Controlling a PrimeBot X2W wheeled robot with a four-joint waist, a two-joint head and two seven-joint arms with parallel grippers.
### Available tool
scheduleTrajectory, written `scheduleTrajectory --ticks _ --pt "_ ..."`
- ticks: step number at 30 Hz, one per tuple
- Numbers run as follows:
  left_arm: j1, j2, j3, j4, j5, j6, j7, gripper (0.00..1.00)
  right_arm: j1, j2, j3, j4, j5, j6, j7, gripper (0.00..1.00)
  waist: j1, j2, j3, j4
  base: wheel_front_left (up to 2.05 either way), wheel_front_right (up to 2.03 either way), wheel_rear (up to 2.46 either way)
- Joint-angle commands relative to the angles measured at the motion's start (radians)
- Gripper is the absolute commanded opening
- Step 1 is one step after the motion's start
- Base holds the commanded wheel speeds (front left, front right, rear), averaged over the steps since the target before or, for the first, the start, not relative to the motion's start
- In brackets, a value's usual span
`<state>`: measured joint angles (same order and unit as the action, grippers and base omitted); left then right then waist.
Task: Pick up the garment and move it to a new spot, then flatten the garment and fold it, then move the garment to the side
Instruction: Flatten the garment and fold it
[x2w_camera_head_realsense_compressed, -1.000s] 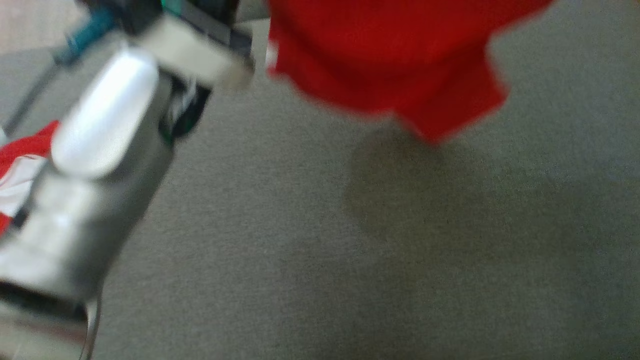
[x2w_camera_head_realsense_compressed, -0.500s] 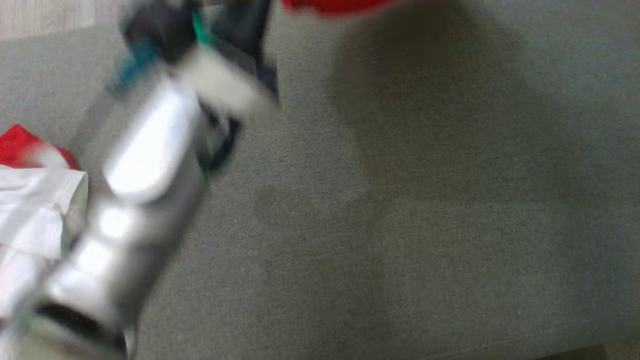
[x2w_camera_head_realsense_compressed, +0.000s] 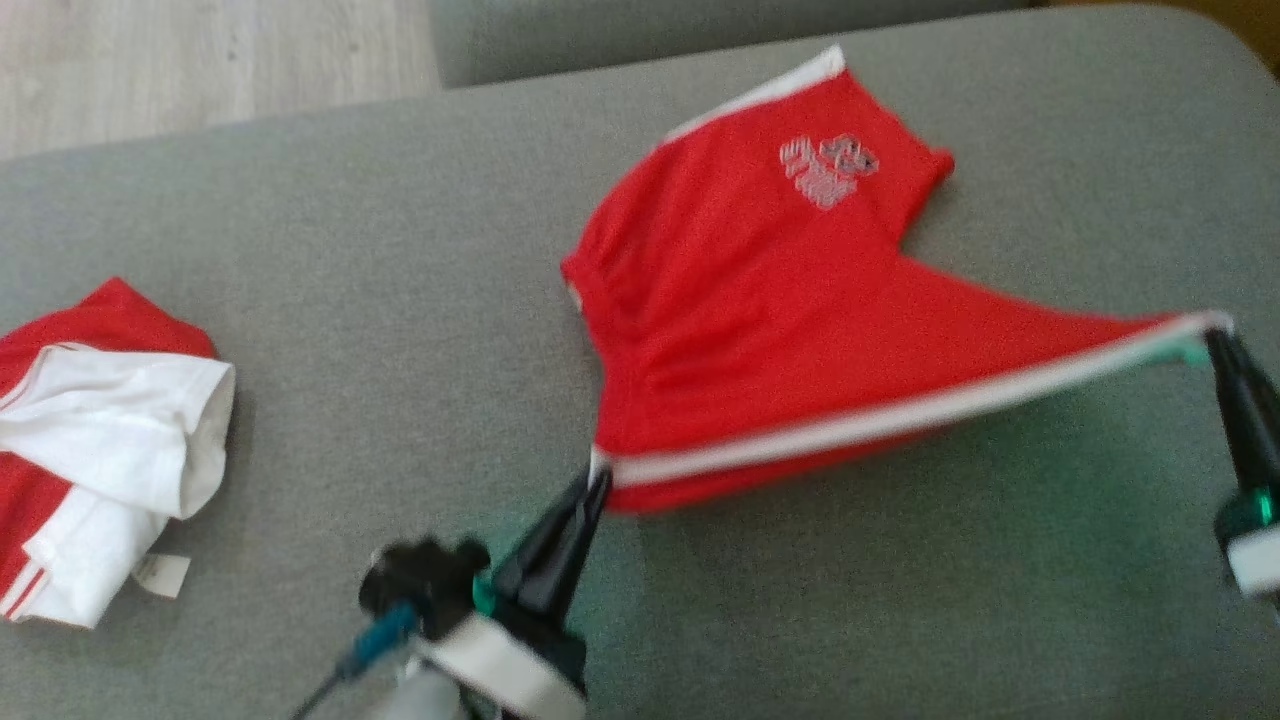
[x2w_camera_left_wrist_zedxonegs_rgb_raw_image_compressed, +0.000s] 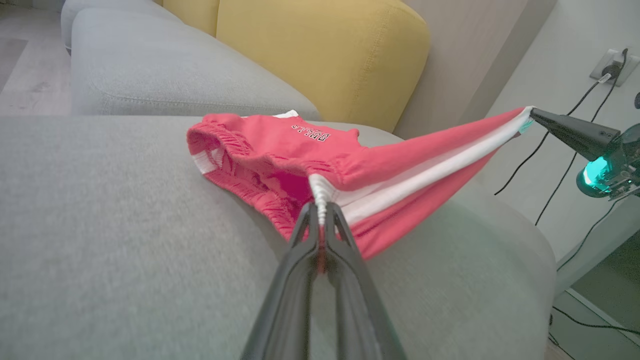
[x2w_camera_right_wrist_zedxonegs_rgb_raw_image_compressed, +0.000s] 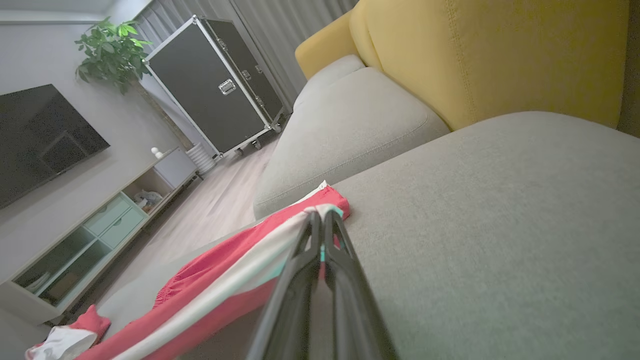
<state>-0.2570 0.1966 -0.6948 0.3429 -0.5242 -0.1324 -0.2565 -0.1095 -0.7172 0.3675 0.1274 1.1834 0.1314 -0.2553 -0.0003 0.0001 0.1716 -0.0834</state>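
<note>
Grey woven sofa seat (x2w_camera_head_realsense_compressed: 400, 300), matte and slightly coarse, runs up to a yellow back cushion (x2w_camera_left_wrist_zedxonegs_rgb_raw_image_compressed: 320, 50). On the seat the red shorts (x2w_camera_head_realsense_compressed: 760, 330) are half lifted: the far leg rests on the fabric, while the near side is stretched taut in the air between both grippers. The left gripper (x2w_camera_head_realsense_compressed: 597, 480) is pinched tight on the waistband end of the white side stripe (x2w_camera_head_realsense_compressed: 900, 420), and the right gripper (x2w_camera_head_realsense_compressed: 1213, 336) is clamped on the hem end. The cloth is thin, light and limp, probably a slick sports knit, so a shallow pinch could slip. The doubled waistband and hem look like the surest holds. A crumpled red-and-white garment (x2w_camera_head_realsense_compressed: 110, 440) lies well apart to the left.
</note>
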Motion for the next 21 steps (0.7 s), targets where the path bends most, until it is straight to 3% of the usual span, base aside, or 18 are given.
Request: scheduleTrajectory --ticks 1,9,16,21 --pt "0.015 0.023 0.048 -0.04 0.013 0.003 -0.005 0.0 0.044 -0.06 -0.025 -0.043 0.0 -0.001 -0.006 0.0 0.0003 -0.0001 -0.024 0.008 0.0 0.0 0.0" --pt "0.158 0.027 0.093 -0.22 0.06 0.04 -0.005 0.0 0.281 -0.086 -0.223 -0.177 -0.075 -0.001 0.006 0.0 0.0003 -0.0001 -0.013 0.049 0.0 0.0 0.0" --pt "-0.034 -0.035 0.085 -0.193 0.092 0.047 0.04 0.0 0.089 -0.067 -0.263 -0.136 -0.2 -0.001 0.136 0.0 0.0003 -0.0001 0.083 0.1 0.0 0.0 0.0" --pt "-0.182 -0.086 0.112 -0.106 0.109 0.082 0.046 0.0 -0.134 -0.044 -0.202 -0.057 -0.276 -0.001 0.251 0.0 0.0003 -0.0001 0.147 0.123 0.0 0.0 0.0"
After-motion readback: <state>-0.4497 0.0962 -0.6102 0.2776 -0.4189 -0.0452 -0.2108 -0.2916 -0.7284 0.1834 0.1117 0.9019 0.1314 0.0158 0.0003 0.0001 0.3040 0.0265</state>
